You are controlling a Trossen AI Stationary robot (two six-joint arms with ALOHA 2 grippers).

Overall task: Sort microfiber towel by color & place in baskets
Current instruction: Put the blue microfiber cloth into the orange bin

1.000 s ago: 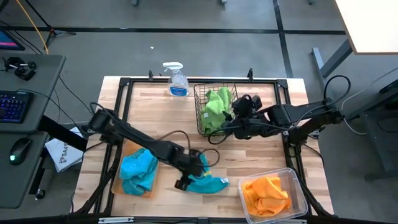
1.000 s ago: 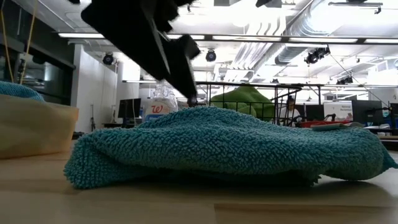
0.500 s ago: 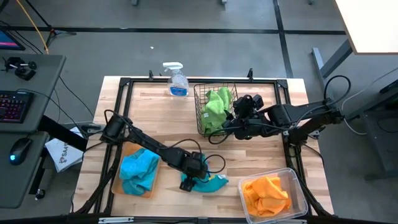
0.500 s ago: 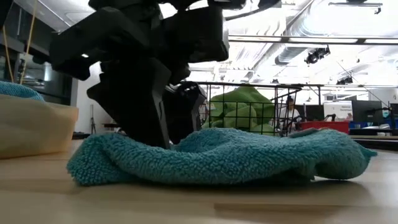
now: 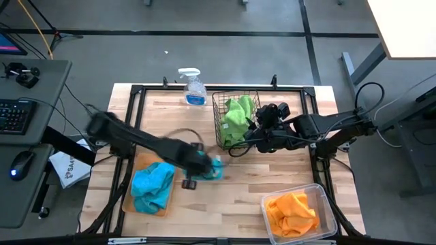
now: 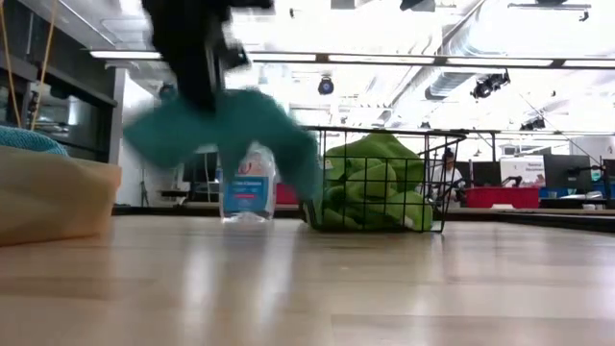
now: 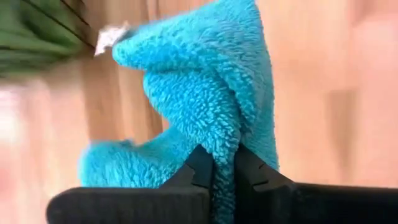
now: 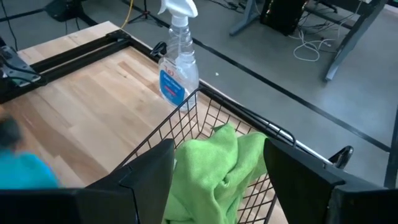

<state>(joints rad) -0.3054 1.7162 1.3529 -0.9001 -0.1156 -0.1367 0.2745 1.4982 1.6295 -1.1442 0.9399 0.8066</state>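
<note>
High view: left gripper [image 5: 204, 168] clamped on turquoise towel [image 5: 212, 167], lifted off table [image 5: 272, 173], 7 o'clock from wire basket [image 5: 219, 122]. Right gripper [image 5: 255, 133] hovered at basket's 3 o'clock, fingers apart.

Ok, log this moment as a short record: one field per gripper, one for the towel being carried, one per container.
left gripper: shut on turquoise towel, lifted above the table
turquoise towel: hanging off the table, between tray and wire basket
right gripper: open, over the wire basket
wire basket: holds green towels
orange tray: holds another turquoise cloth
clear bin: holds orange towels
spray bottle: upright at the table's far edge
</note>
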